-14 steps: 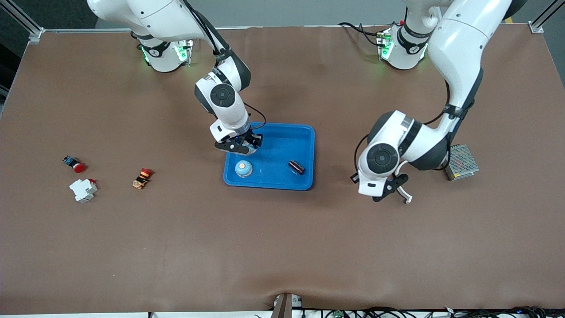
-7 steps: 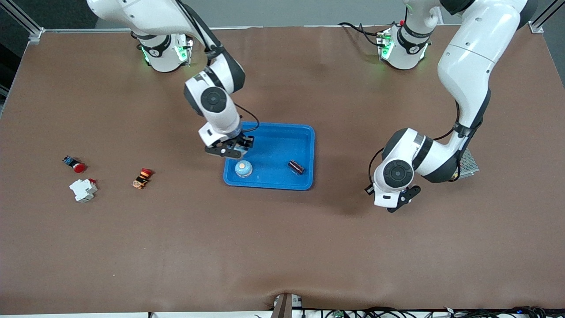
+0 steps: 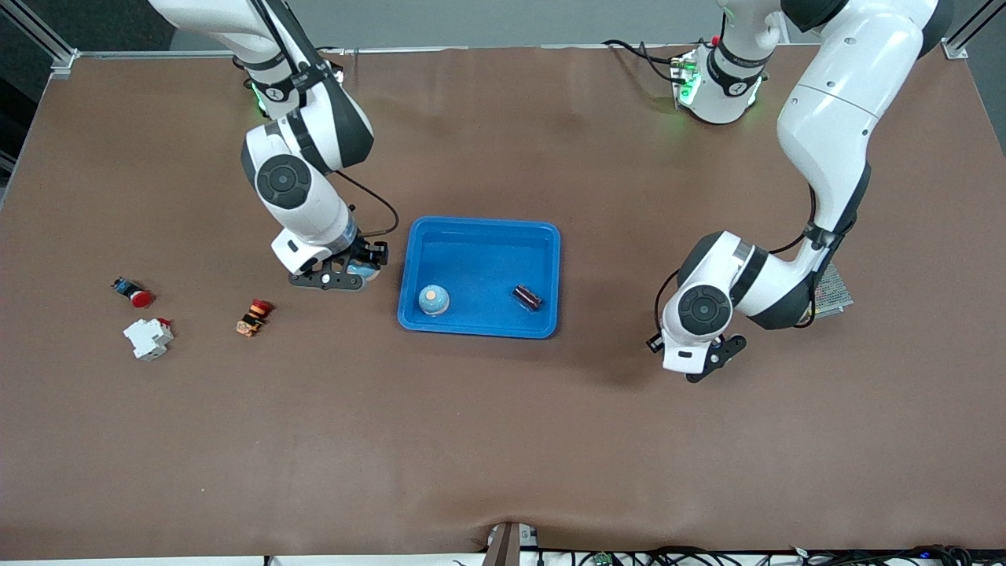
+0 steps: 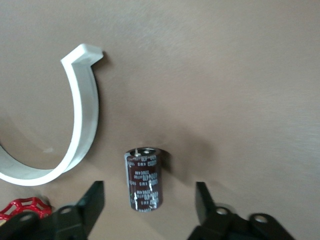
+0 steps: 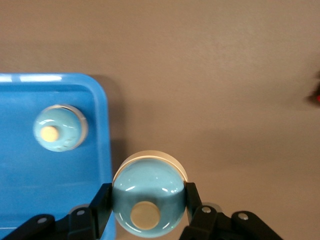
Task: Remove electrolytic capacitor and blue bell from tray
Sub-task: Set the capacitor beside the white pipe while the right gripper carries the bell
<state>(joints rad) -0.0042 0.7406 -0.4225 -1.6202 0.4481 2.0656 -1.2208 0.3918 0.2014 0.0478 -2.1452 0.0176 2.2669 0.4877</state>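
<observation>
since the earlier frame the right gripper (image 3: 338,277) has been carried off the tray (image 3: 550,275) toward the right arm's end, a bell (image 5: 148,199) clasped between its fingers (image 5: 100,202) over bare table beside the tray wall. a second bell (image 3: 433,299) and a capacitor (image 3: 527,297) are seen in the tray. between the spread fingers (image 4: 92,200) of the left gripper (image 4: 147,210) another capacitor (image 4: 144,179) stands, ungripped, a white clip (image 4: 75,130) beside it.
</observation>
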